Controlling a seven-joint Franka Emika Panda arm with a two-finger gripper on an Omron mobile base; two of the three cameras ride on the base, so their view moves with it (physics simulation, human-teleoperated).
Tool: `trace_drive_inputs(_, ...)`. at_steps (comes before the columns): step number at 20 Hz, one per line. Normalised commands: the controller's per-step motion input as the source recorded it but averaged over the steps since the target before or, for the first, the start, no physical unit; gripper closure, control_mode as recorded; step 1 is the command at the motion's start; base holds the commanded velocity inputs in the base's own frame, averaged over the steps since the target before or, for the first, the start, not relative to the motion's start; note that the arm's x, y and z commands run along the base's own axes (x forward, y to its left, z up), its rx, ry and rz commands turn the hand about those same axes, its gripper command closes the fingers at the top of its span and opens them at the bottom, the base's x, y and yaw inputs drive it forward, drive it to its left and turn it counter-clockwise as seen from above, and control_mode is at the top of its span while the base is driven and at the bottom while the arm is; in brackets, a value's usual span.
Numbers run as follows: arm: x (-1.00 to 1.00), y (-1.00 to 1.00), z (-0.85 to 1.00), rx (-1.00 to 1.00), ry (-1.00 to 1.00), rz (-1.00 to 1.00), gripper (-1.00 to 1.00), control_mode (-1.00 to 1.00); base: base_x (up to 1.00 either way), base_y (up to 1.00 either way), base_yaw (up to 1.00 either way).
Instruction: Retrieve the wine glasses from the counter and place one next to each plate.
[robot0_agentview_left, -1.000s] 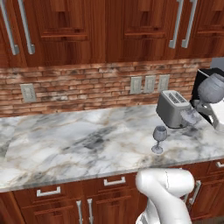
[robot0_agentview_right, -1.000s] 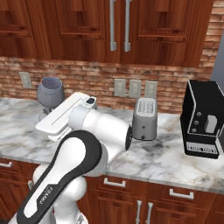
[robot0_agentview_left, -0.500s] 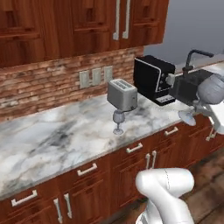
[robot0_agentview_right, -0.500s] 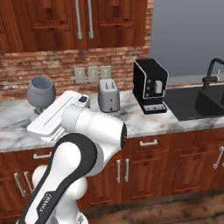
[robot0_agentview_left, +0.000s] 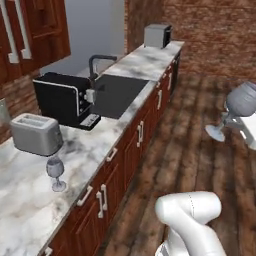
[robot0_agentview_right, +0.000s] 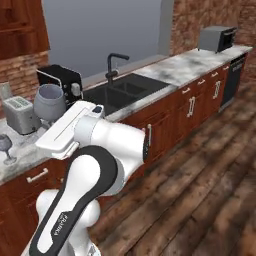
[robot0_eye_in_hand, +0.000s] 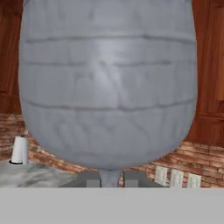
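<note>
We carry one wine glass (robot0_agentview_left: 239, 105) in the air over the wooden floor (robot0_agentview_left: 195, 150), away from the counter (robot0_agentview_left: 30, 200). The risk we see is that the thin stem slips or twists in the grip while the base drives, and the glass drops on the floor. A wide swing could also knock it on something.

The gripper (robot0_eye_in_hand: 110, 178) is closed narrow on the stem of this glass, just under the bowl. The second wine glass (robot0_agentview_left: 56, 173) stands upright on the counter, just in front of the toaster (robot0_agentview_left: 36, 133).
</note>
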Motion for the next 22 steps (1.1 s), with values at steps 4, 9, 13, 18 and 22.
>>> trace_drive_inputs(4, 0.0, 0.0, 0.0, 0.0, 0.0, 0.0, 1.0, 1.0, 0.0, 0.0, -1.0)
trace_drive_inputs(9, 0.0, 0.0, 0.0, 0.0, 0.0, 0.0, 1.0, 1.0, 0.0, 0.0, -1.0)
trace_drive_inputs(13, 0.0, 0.0, 0.0, 0.0, 0.0, 0.0, 1.0, 1.0, 0.0, -0.04, -0.98)
trace_drive_inputs(18, 0.0, 0.0, 0.0, 0.0, 0.0, 0.0, 1.0, 1.0, 0.25, -0.75, -0.45)
trace_drive_inputs(22, 0.0, 0.0, 0.0, 0.0, 0.0, 0.0, 1.0, 1.0, 0.49, -1.0, 0.0)
